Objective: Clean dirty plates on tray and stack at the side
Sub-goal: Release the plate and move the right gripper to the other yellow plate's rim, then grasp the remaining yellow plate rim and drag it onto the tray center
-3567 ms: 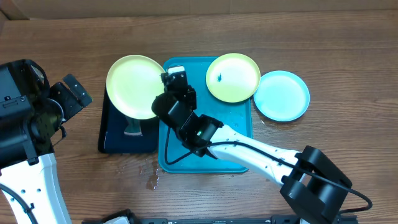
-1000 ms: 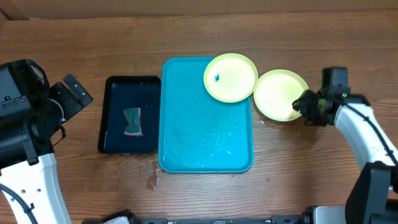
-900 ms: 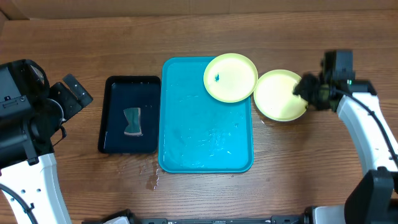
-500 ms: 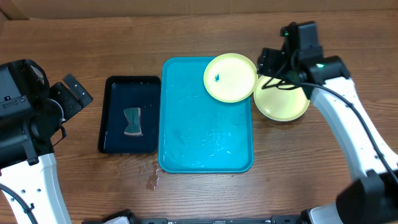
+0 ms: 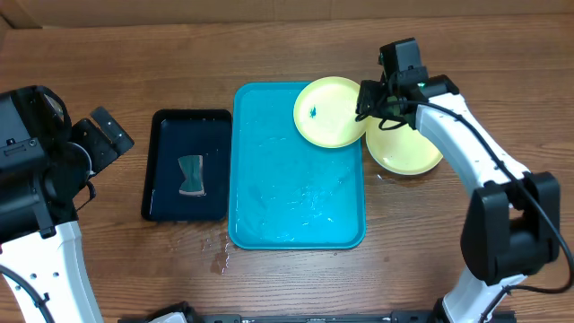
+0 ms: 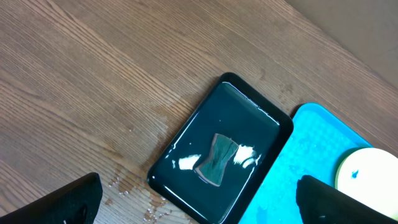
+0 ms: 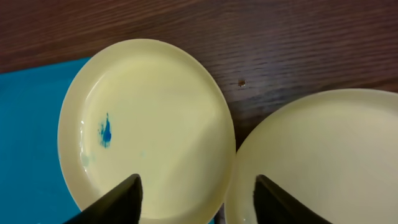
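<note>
Plate (image 5: 332, 112) with blue smudge (image 5: 315, 112) is resting on tray (image 5: 296, 206) corner, awaiting cleaning; right gripper (image 5: 366, 100) is hovering over its rim, fingers (image 7: 121, 199) spread, probably lining up a grab.

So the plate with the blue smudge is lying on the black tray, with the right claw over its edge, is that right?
Not quite. The plate with the blue smudge lies on the turquoise tray, at its far right corner, not on the black tray. The right claw is indeed over its edge. The overhead view shows it.
</note>
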`<action>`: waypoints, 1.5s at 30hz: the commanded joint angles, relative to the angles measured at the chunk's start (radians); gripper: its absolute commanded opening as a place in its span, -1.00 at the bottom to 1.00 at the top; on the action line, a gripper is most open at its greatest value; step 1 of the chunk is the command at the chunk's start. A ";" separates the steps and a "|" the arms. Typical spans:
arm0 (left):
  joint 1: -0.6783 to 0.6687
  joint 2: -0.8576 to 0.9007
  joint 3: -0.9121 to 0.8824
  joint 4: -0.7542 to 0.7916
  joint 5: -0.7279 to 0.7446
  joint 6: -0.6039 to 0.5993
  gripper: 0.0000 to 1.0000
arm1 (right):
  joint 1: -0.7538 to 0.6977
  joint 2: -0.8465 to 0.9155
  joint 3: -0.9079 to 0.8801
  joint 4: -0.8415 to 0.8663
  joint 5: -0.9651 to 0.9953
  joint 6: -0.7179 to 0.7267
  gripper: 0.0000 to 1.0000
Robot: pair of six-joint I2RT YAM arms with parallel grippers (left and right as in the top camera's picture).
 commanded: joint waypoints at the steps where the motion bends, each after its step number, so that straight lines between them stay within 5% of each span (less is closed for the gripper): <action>1: 0.004 0.003 0.006 0.001 -0.013 -0.017 1.00 | 0.003 0.049 0.005 0.016 0.050 0.004 -0.03; 8: 0.004 0.003 0.006 0.001 -0.013 -0.017 1.00 | 0.003 0.114 0.005 0.036 0.065 0.004 -0.09; 30: 0.004 0.003 0.006 0.001 -0.013 -0.017 1.00 | 0.004 0.119 -0.043 0.089 0.064 0.031 -0.89; 45: 0.004 0.003 0.006 0.001 -0.013 -0.017 1.00 | 0.014 0.096 -0.011 0.018 -0.111 0.030 -0.92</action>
